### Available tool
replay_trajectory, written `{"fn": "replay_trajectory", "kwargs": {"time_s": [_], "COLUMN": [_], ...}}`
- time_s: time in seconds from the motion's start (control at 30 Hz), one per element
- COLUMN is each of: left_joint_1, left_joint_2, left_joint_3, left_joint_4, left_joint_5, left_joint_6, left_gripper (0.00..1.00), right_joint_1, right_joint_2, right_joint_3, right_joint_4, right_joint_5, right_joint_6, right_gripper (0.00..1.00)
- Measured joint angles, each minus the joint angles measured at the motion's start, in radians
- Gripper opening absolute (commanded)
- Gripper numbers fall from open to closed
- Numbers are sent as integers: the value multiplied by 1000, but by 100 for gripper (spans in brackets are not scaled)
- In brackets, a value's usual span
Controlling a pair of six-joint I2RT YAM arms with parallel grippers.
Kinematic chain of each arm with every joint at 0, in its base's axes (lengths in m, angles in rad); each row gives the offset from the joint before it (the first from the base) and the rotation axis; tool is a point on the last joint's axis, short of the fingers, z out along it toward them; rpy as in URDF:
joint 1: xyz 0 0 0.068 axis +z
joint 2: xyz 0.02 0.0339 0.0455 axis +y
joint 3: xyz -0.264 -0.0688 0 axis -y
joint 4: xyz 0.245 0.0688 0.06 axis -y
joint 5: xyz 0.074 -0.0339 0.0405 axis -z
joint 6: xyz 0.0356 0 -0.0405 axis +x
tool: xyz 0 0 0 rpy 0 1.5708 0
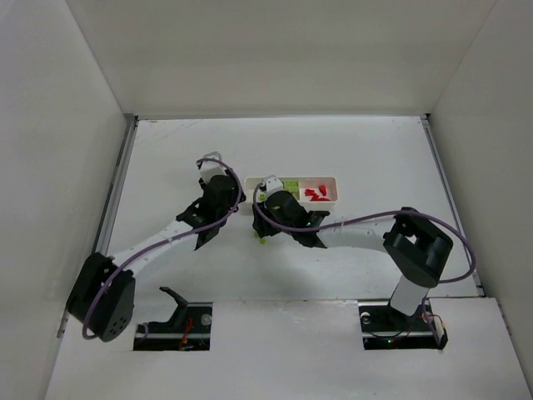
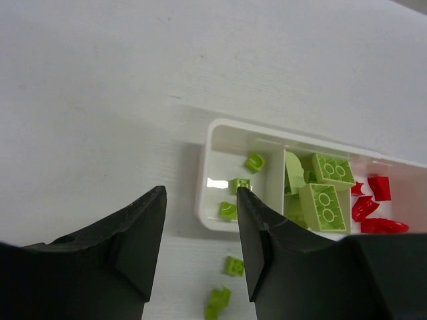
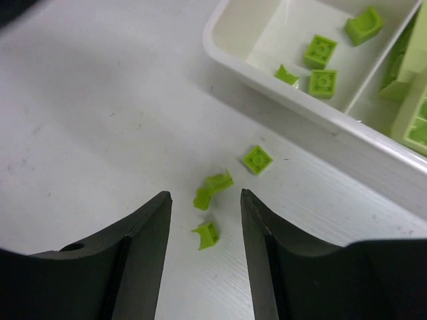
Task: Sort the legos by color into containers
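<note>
The white tray lies mid-table, its three containers in a row. In the left wrist view the left container holds three small green legos, the middle one holds bigger green bricks, and the right one holds red pieces. Four green legos lie loose on the table in front of the tray. My right gripper is open just above them, the nearest piece between its fingers but untouched. My left gripper hangs open and empty over the tray's left end.
White walls enclose the table on three sides. A metal rail runs along the left edge. Both arms reach in close together at the tray's left end, the right arm's purple cable looping over the table.
</note>
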Motion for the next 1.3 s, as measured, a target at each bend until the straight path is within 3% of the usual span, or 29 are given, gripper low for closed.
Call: {"fn": "replay_trajectory", "kwargs": {"time_s": [0.3, 0.47, 1.03, 1.3], "left_joint_1": [69, 96, 85, 53], "left_joint_2": [-340, -437, -409, -446], "left_joint_3": [-262, -321, -342, -347], "left_joint_4": [-111, -174, -187, -210], "left_joint_5": [17, 36, 65, 69], "left_joint_6": [-82, -100, -119, -122], "left_gripper": [44, 44, 44, 44], "right_joint_1": [5, 5, 5, 5], "right_joint_2": [90, 120, 194, 211], "right_joint_3": [62, 98, 155, 169], "right_joint_4": [-54, -101, -142, -140], "right_joint_5": [-3, -9, -31, -21], "right_joint_6": [26, 39, 73, 81], "right_gripper": [46, 42, 39, 20]}}
